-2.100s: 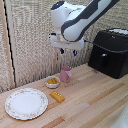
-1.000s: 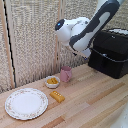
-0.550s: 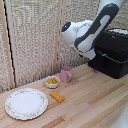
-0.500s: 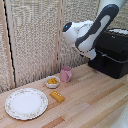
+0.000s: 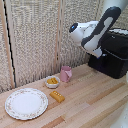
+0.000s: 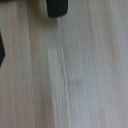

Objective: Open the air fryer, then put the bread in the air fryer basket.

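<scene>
The air fryer (image 5: pixel 114 57) is a big black box at the exterior view's right, its drawer shut. The white-and-black arm reaches down in front of it, and my gripper (image 5: pixel 98 53) is close to the fryer's front face. Its fingers are open, and the handle does not show. The bread (image 5: pixel 57 96) is a golden-yellow block lying on the wooden table near the plate, far from the gripper. The wrist view is blurred: pale wood and a dark shape (image 6: pixel 57 7) that I cannot identify.
A white bowl (image 5: pixel 52 82) with orange-yellow bits and a pink cup (image 5: pixel 66 74) stand behind the bread. A patterned plate (image 5: pixel 26 103) lies at the exterior view's left. A slatted wall runs behind the table.
The arm has swung towards the exterior view's right and lowered, bringing the gripper from above the pink cup to the air fryer's front. The bread, bowl, cup and plate have not moved.
</scene>
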Controlling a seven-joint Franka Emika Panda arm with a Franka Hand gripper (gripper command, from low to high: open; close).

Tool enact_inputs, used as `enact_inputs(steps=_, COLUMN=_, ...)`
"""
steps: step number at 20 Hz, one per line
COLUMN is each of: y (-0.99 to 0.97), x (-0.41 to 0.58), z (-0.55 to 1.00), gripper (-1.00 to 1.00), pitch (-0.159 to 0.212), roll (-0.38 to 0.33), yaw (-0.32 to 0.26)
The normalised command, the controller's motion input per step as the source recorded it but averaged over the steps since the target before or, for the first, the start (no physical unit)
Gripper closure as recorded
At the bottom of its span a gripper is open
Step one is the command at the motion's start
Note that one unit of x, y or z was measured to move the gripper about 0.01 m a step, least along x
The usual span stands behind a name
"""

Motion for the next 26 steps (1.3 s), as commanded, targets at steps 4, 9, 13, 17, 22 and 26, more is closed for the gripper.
enact_inputs(steps=4, y=-0.64, x=-0.089, z=-0.14, gripper=-1.00, pitch=0.000, roll=-0.097, yaw=0.144)
enact_inputs(steps=9, y=-0.64, x=-0.129, z=-0.09, gripper=-1.00, pitch=0.000, roll=-0.069, yaw=0.165)
enact_inputs(steps=13, y=-0.57, x=-0.213, z=-0.02, gripper=-1.00, pitch=0.022, roll=-0.074, yaw=0.159)
enact_inputs(steps=17, y=-0.53, x=-0.099, z=0.00, gripper=-1.00, pitch=0.047, roll=-0.081, yaw=0.173)
enact_inputs(steps=22, y=-0.35, x=0.015, z=0.00, gripper=1.00, pitch=0.066, roll=-0.041, yaw=0.157)
enact_inputs(steps=26, y=-0.17, x=0.158, z=0.00, gripper=1.00, pitch=0.070, roll=0.021, yaw=0.053)
